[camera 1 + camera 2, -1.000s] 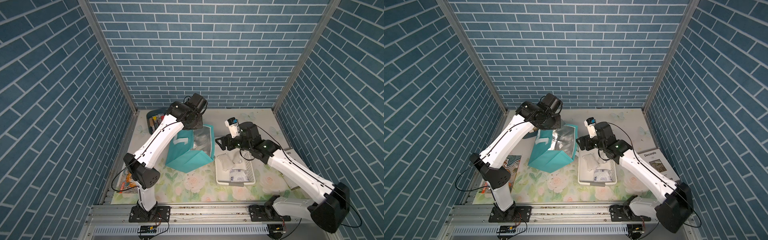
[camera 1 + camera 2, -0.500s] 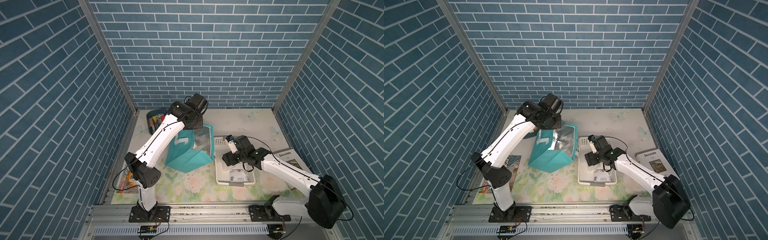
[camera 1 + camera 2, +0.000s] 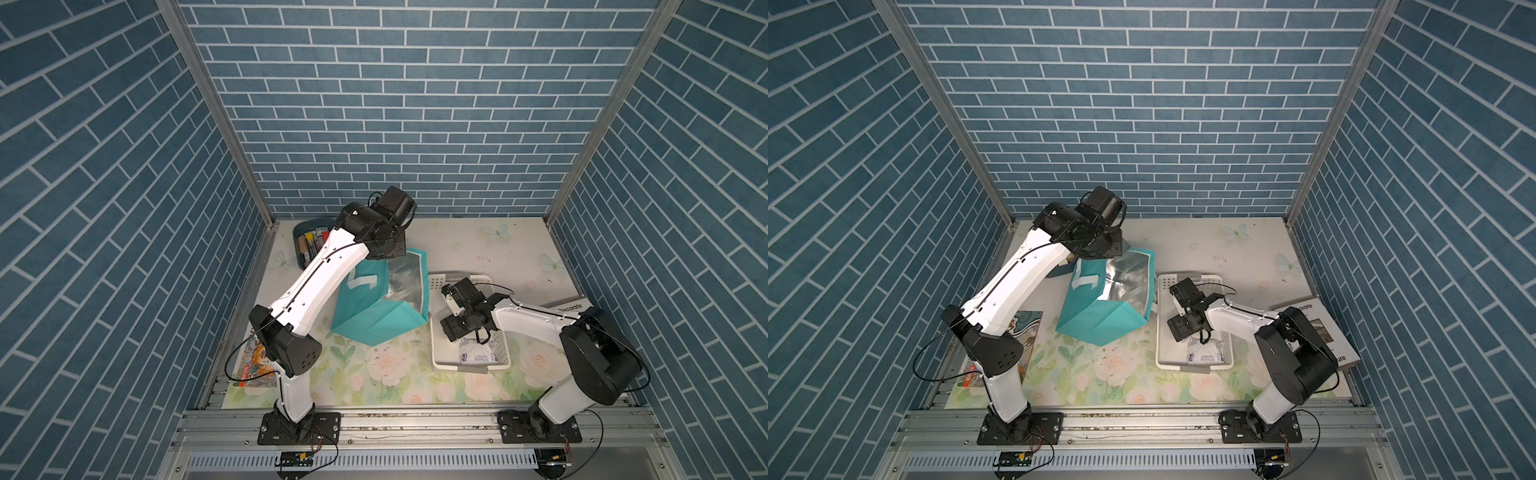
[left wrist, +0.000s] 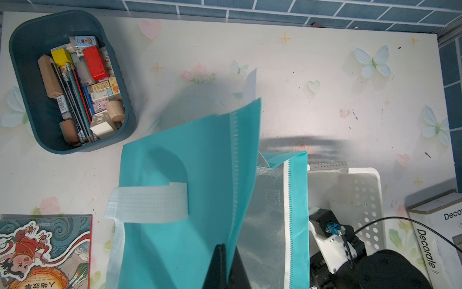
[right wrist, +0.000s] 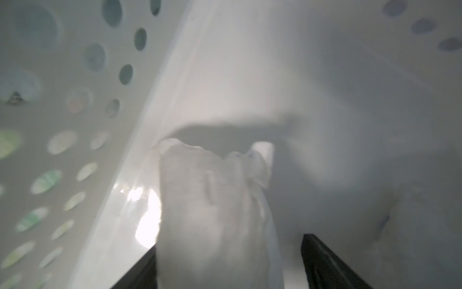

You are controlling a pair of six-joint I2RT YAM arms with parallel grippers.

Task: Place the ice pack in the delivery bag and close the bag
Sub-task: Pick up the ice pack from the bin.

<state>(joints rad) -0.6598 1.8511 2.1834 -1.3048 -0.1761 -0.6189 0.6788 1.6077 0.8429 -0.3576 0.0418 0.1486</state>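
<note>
Top views are both showing the bag [image 3: 374, 316] standing with its mouth open and foil lining exposed, just beside the basket [image 3: 436, 284]. At the bag's far rim the left gripper [image 3: 390, 257] is reaching down. The right gripper [image 3: 456, 332] is dipping into the basket, and a printed pack [image 3: 478, 353] is lying near it at the near end.

Left wrist view is showing that gripper's fingers [image 4: 216, 265] clamping the bag's teal wall, with the bin [image 4: 27, 100] sitting right by the bag's corner.

Right wrist view is showing the jaws standing wide and straddling the ice pack [image 5: 212, 212], which is lying on the basket floor beside the perforated wall. One jaw is touching its side and the other is standing apart, so nothing is being gripped.
</note>
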